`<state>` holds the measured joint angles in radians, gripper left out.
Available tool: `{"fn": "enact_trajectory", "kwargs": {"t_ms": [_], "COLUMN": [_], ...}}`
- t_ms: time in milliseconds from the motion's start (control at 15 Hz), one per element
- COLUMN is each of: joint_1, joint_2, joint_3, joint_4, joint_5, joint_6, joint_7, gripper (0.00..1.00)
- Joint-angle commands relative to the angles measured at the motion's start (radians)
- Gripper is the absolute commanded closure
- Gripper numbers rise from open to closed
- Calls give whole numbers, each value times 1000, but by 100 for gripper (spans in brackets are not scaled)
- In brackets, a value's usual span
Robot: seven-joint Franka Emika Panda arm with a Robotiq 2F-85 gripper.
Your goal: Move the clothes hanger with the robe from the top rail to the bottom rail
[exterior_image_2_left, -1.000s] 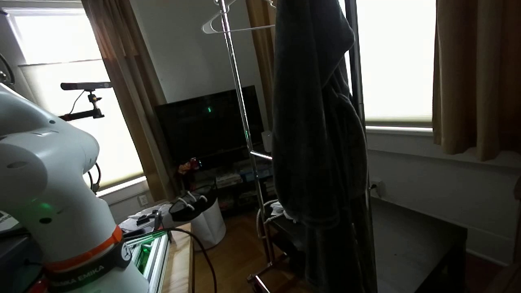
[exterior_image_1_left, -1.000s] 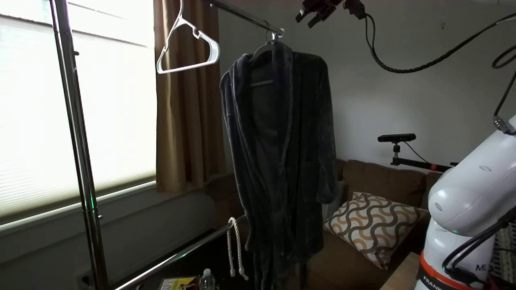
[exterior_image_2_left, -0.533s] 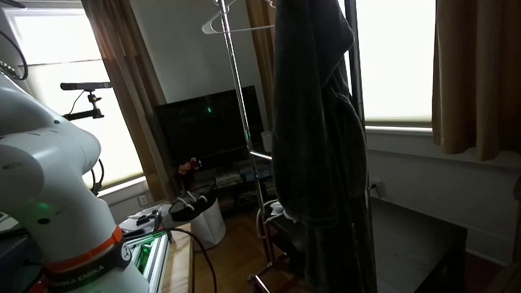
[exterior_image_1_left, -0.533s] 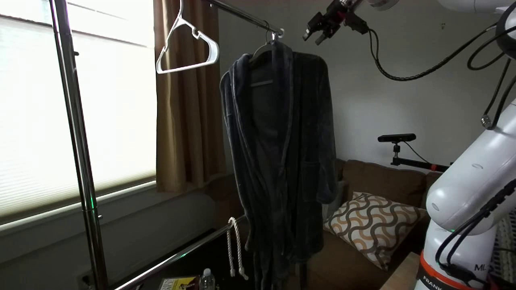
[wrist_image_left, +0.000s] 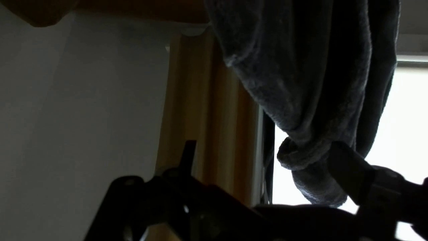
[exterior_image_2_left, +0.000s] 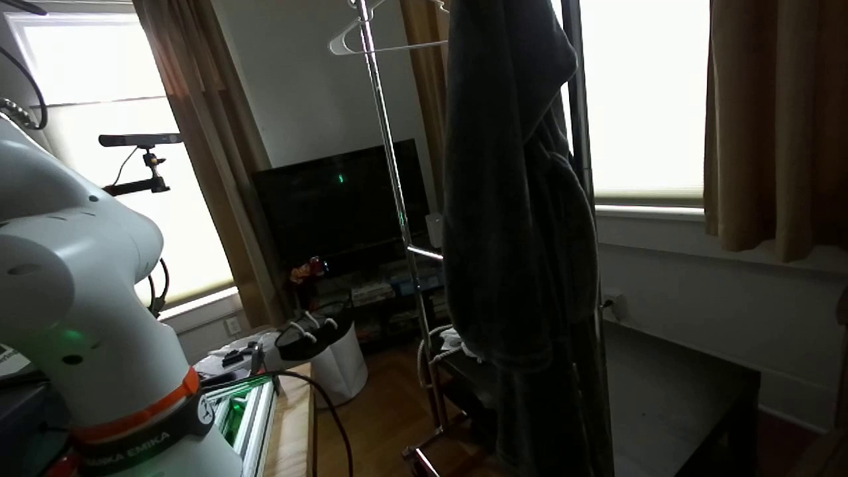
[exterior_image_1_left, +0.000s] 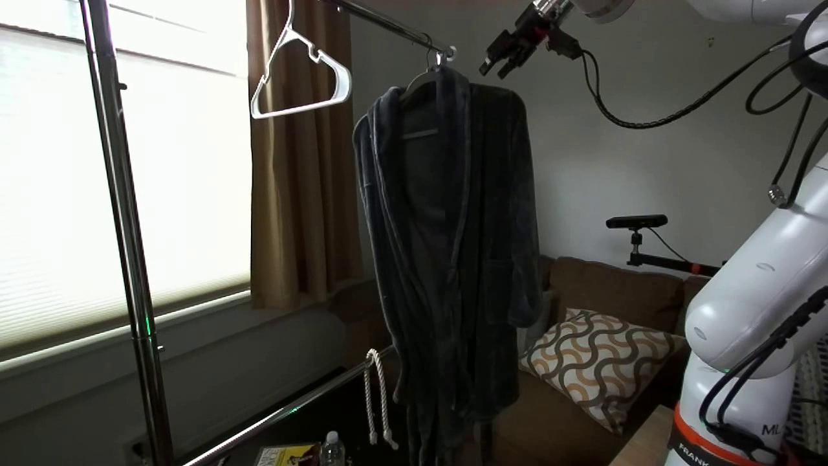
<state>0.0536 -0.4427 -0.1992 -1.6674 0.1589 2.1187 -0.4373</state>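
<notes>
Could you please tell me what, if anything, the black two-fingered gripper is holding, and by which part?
Nothing is held: the gripper is open, and the charcoal-grey plush robe hangs from the thin metal top rail.

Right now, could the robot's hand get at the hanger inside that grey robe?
Probably yes. The hand is open, and in an exterior view nothing shows between it and the robe. The hanger is mostly covered, but its top shows; the top rail ends beside it, so room may be tight.
</notes>
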Motion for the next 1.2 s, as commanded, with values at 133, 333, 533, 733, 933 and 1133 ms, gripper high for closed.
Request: {"fn": "enact_trajectory", "kwargs": {"t_ms": [133, 333, 533, 733, 933, 1133], "joint_1": [-1, -1, -1, 33, 59, 51], "joint_2": [3, 3, 3, 21, 49, 103], "joint_3": [0, 0, 0, -13, -15, -16], "joint_4": [3, 3, 3, 42, 69, 117], "joint_5": [2, 2, 2, 37, 63, 47], "joint_6": [-3, -3, -3, -61, -117, -147], "joint_7": [-6, -7, -8, -63, -117, -174], "gripper": [0, 0, 0, 0, 0, 0]}}
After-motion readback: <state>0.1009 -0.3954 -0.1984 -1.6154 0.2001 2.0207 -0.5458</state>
